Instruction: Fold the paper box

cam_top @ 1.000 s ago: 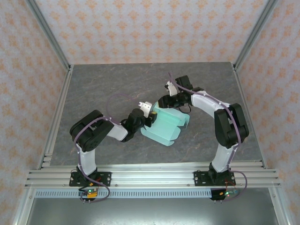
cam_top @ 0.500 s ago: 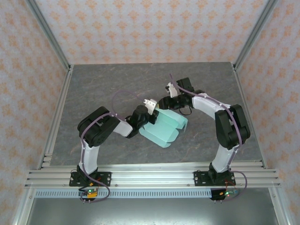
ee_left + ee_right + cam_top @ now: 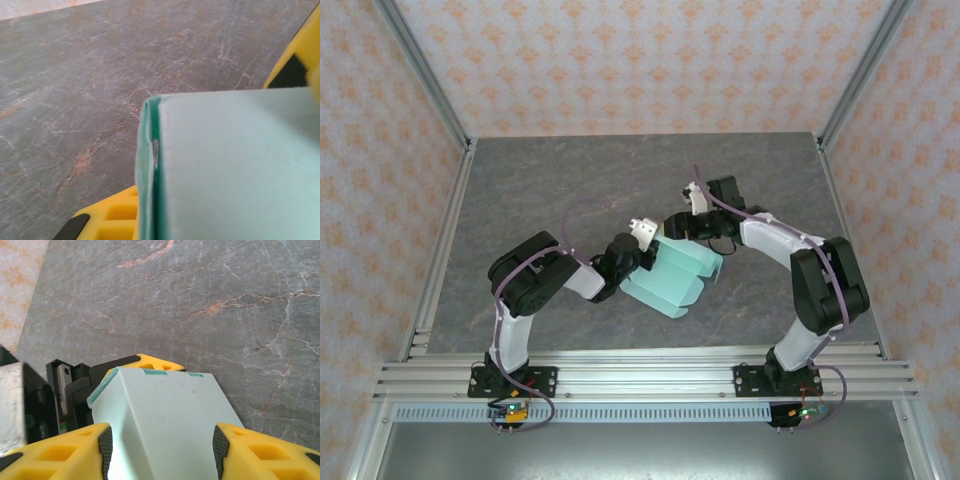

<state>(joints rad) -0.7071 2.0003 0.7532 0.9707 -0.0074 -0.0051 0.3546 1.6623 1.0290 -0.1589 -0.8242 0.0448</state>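
Observation:
The pale mint-green paper box [image 3: 675,278], partly folded, lies mid-table between both arms. My left gripper [image 3: 642,252] is shut on the box's left edge. In the left wrist view the doubled card edge [image 3: 150,170] runs between the yellow fingers [image 3: 100,222] of my left gripper [image 3: 197,140]. My right gripper [image 3: 682,232] reaches the box from the far right side. In the right wrist view my right gripper [image 3: 160,445] stands open astride the paper box [image 3: 165,400], a pad at each side. A left finger [image 3: 145,362] shows behind the box's far end.
The grey marbled tabletop [image 3: 570,180] stretches out around the box. Aluminium rails [image 3: 640,375] run along the near edge, and slanted frame posts [image 3: 425,70] stand at the back corners before patterned walls.
My left gripper has shut on the box's edge and that arm has pushed right. The right jaws have widened a little and that gripper has drifted slightly towards the near edge. The box has shifted slightly.

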